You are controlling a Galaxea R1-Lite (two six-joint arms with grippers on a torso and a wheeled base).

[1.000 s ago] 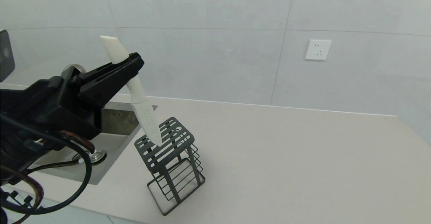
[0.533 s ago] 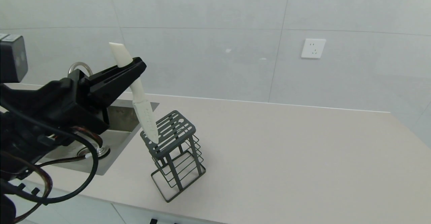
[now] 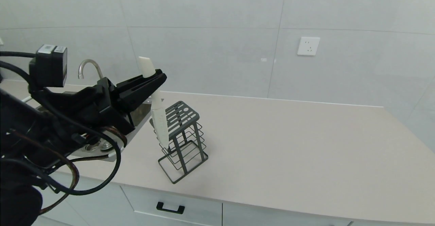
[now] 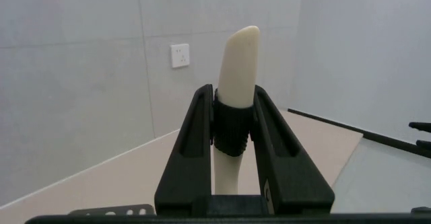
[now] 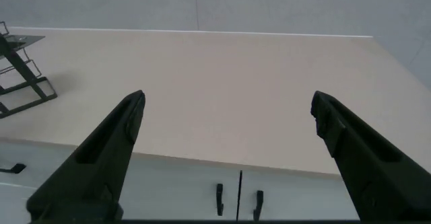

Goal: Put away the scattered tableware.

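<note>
One knife (image 3: 159, 117) is being lowered toward the rack (image 3: 186, 141). A second ago its tip was hovering over the slotted top. Now the blade is hanging more upright, with the tip below top level at the rack's left edge; it is just outside, not in a slot. The camera is shifting too. Left hand (image 3: 157, 78) is pinching the handle. Insertion is looking not yet begun. Rack, standing on the table (image 3: 289, 144), is holding nothing else. Right hand (image 5: 227, 99) is hanging spread above the table's front edge.
</note>
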